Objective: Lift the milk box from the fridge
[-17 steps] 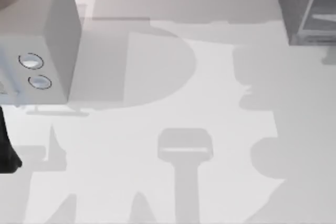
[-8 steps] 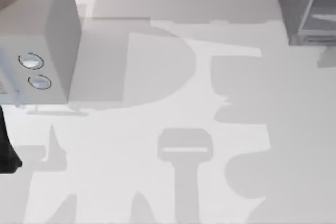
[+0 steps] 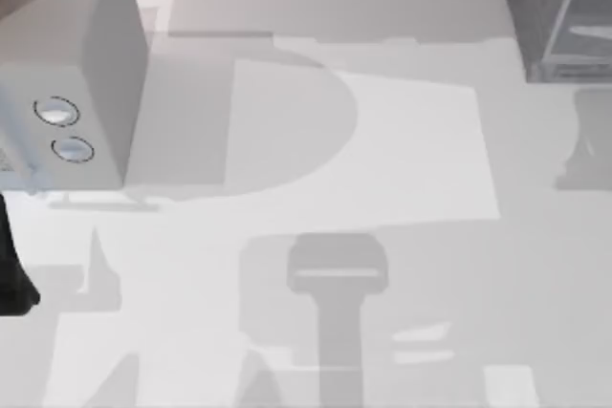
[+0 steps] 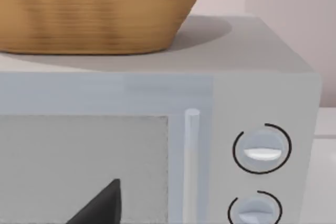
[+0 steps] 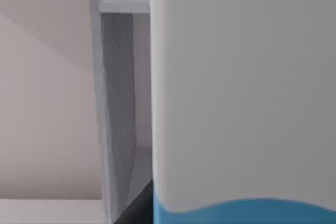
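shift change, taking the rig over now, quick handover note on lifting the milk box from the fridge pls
Left claw: parked facing the grey box with two dials, wicker basket on top.
Right arm: its wrist view sits close against a pale carton-like surface with a blue band, likely the milk box, beside a fridge shelf.
Fridge stands at the table's far right corner.
Done: probably the approach.
Left: confirm grasp, lift it out.

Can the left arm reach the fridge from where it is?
Probably not. The left arm sits at the table's left edge, facing the grey box with two dials; the fridge stands at the far right corner, across the whole table.
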